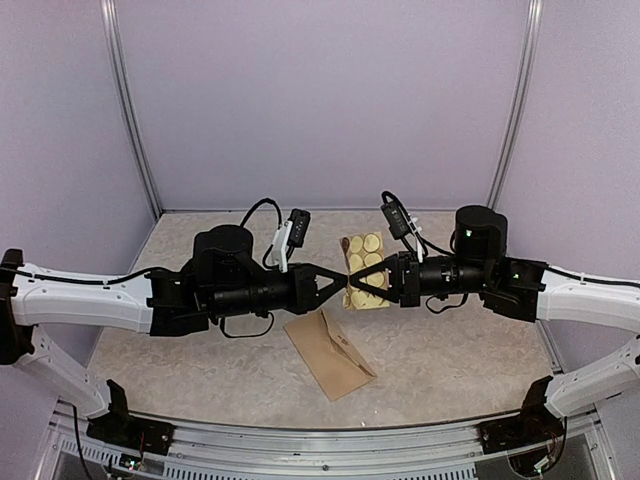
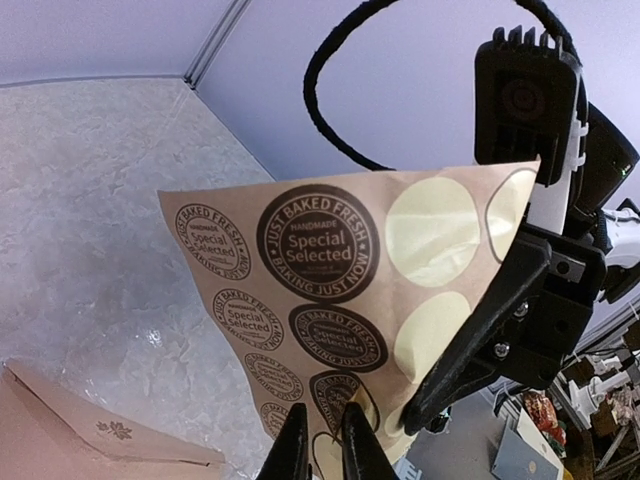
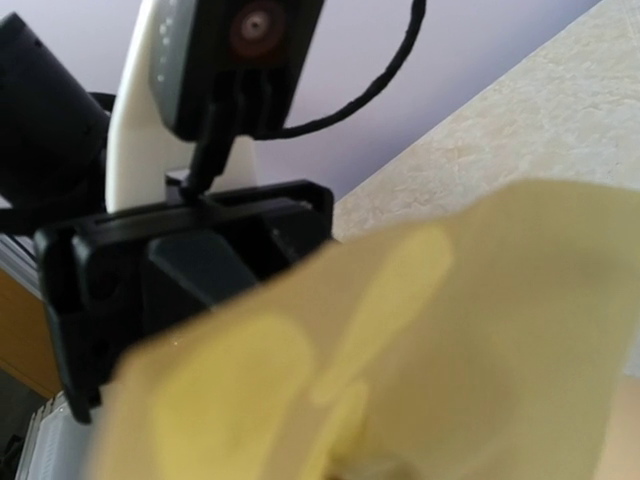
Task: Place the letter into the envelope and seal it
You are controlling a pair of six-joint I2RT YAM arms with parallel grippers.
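Both arms meet above the middle of the table at a brown card of round stickers (image 1: 362,250). My right gripper (image 1: 353,284) is shut on the card's lower edge and holds it up. In the left wrist view its black finger (image 2: 480,330) crosses the card (image 2: 300,250). My left gripper (image 2: 320,410) is almost shut, its tips against one dark sticker (image 2: 352,395) whose edge curls up. Whether that edge is pinched does not show. The tan envelope (image 1: 330,352) lies flat on the table below, flap up. The letter is out of view.
The sticker card (image 3: 450,350) fills the lower part of the right wrist view and hides that gripper's own fingers. The left wrist's black housing (image 3: 190,270) sits just behind it. A corner of the envelope (image 2: 60,430) shows under the left gripper. Lilac walls enclose the table.
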